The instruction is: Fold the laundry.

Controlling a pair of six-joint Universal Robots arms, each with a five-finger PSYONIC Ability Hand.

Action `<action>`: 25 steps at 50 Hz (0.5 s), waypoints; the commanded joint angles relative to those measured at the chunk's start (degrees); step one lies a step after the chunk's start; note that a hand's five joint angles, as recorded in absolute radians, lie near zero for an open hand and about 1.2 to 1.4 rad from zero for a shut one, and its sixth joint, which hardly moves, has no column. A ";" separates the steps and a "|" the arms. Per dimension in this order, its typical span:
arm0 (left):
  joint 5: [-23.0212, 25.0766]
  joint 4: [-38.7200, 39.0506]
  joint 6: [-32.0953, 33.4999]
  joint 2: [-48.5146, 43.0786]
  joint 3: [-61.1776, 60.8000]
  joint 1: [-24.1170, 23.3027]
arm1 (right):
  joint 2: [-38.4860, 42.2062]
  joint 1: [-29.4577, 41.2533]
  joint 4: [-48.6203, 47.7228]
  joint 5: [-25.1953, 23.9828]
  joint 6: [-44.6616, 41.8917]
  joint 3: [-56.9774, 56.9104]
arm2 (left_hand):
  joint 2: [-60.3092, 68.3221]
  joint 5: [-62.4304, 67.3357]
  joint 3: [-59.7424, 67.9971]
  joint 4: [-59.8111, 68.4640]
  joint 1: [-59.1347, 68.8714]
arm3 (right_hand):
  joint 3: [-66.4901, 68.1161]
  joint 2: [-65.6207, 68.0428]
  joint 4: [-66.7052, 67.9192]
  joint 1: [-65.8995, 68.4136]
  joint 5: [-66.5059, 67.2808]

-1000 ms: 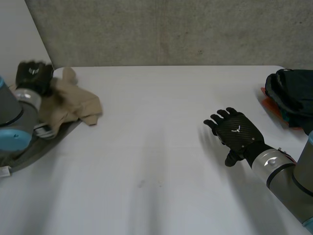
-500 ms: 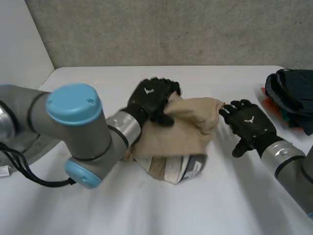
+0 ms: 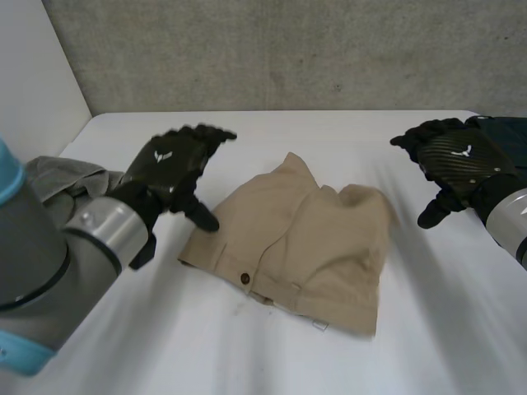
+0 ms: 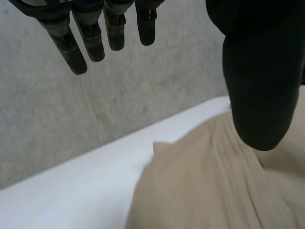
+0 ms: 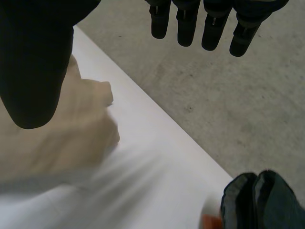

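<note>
far left: grey cloth point(image 3: 66, 174) bunched at the counter point(image 3: 346, 136) edge, partly behind the left arm point(image 3: 37, 263). left robot hand point(image 3: 169, 164) is up off the counter just beside the left edge of the tan shorts point(image 3: 309, 243). its fingers are straight and spread, thumb angled down toward the fabric, holding nothing. can't tell if the thumb tip touches the fabric. left wrist view: fingers point(image 4: 78, 50) straight and apart, thumb point(image 4: 261, 86) over the tan fabric, nothing pinched between them.

tan shorts lie in the middle of the counter, between the two robot hands. mostly flat but rumpled. waistband toward the near side with a dark button point(image 3: 244, 279) showing, small pale tag point(image 3: 319, 325) at the near edge, one corner peaked toward the wall point(image 3: 280, 49).

right robot hand point(image 3: 455, 160) hangs above the counter, right of the shorts and apart from them, fingers stretched out and spread, thumb down, empty. right wrist view: fingers point(image 5: 209, 31) straight, thumb point(image 5: 35, 67) wide of them, tan fabric below the thumb, bare counter under the palm.

far right: dark folded garment point(image 3: 504, 132) at the counter's right edge, behind the right robot hand, something orange point(image 5: 209, 222) just beside it.
</note>
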 commanded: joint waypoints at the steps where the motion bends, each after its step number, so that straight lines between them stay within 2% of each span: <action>1: -0.09 -0.51 -0.10 1.43 -6.24 -0.33 | 10.66 0.62 0.24 -6.78 -12.63 -4.37 | -0.38 -1.13 -0.79 -0.04 0.82 | -2.31 -2.29 -2.43 -2.90 -2.81; 6: -1.23 -0.34 -0.02 0.64 -7.91 -2.17 | 17.69 0.62 0.59 -6.87 -17.56 -8.94 | -0.21 -0.96 -0.62 0.13 0.98 | -2.31 -2.29 -2.43 -2.90 -2.81; 10: -3.69 0.72 0.16 -0.59 -7.56 -5.59 | 18.76 0.53 0.68 -6.44 -17.39 -9.39 | 0.79 0.04 0.39 1.14 1.99 | -2.31 -2.29 -2.43 -2.90 -2.81; 13: -5.89 1.51 0.16 -1.64 -6.07 -5.07 | 18.23 0.53 0.77 -6.09 -17.04 -7.73 | 1.64 0.89 1.23 1.98 2.84 | -2.31 -2.29 -2.43 -2.90 -2.81; 15: -6.33 2.04 0.60 -1.99 -4.32 -3.33 | 17.01 0.62 1.29 -5.47 -15.99 -6.58 | 1.64 0.89 1.23 1.98 2.83 | -2.31 -2.29 -2.43 -2.90 -2.81; 18: -6.24 2.13 2.26 -3.83 -2.21 -0.51 | 11.04 0.62 3.57 -3.02 -11.77 -4.04 | 1.64 0.89 1.23 1.98 2.83 | -2.31 -2.29 -2.43 -2.90 -2.81; 22: -5.89 1.43 10.06 -12.16 3.84 3.62 | 4.09 0.88 6.22 0.94 -5.10 0.62 | 1.13 0.39 0.73 1.48 2.33 | -2.31 -2.29 -2.43 -2.90 -2.81; 25: -5.89 0.37 13.86 -16.13 7.37 4.24 | 0.13 1.32 5.52 3.49 0.79 4.75 | 0.79 0.05 0.39 1.14 1.99 | -2.31 -2.29 -2.43 -2.90 -2.81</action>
